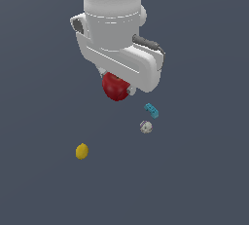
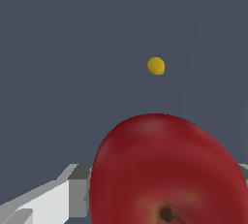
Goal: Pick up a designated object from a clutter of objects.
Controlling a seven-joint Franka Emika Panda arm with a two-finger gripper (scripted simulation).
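The dark-red apple (image 1: 115, 87) hangs under the white hand in the exterior view, held off the grey floor. My gripper (image 1: 116, 86) is shut on it; the fingers are mostly hidden behind the apple and the hand's body. The lower part of the wrist view is mostly filled by the apple (image 2: 167, 169) with its stem dimple showing, and one grey finger (image 2: 77, 189) presses against its side. The rest of the clutter lies below: a cyan toothed block (image 1: 151, 110), a grey-white speckled ball (image 1: 146, 127) and a yellow lemon-like oval (image 1: 82, 151), which also shows as a yellow oval (image 2: 156, 66) in the wrist view.
The floor (image 1: 39, 180) is a plain dark grey surface. The cyan block and speckled ball sit close together to the exterior view's right of the apple; the yellow oval lies apart toward the exterior view's left.
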